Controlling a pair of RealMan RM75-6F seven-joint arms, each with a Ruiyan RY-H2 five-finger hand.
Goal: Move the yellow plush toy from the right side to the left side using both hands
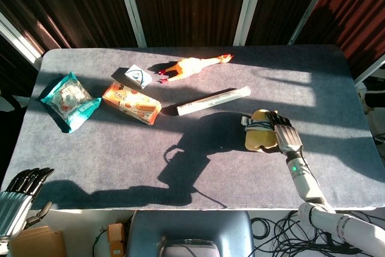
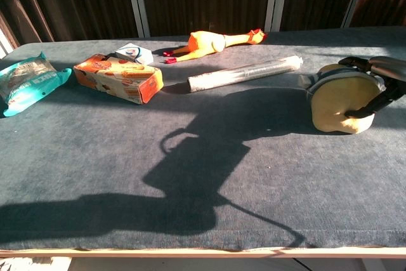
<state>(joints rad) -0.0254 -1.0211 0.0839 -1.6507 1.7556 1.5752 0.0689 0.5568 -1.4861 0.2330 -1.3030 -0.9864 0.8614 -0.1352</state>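
Note:
The yellow plush toy (image 1: 258, 138) (image 2: 335, 107) lies on the right side of the grey table (image 1: 198, 167), with a grey-and-white striped part on its top. My right hand (image 1: 286, 136) (image 2: 379, 84) grips it from the right, with fingers (image 2: 388, 64) over the top and the thumb against its side. My left hand (image 1: 21, 192) hangs off the table's front left corner, holding nothing, its dark fingers apart. It does not show in the chest view.
On the table's left half lie a teal snack bag (image 1: 69, 102) (image 2: 26, 80), an orange box (image 1: 131, 103) (image 2: 118, 78) and a small white box (image 1: 133, 77). A rubber chicken (image 1: 194, 66) (image 2: 210, 42) and a long clear tube (image 1: 213, 100) (image 2: 244, 73) lie mid-table at the back.

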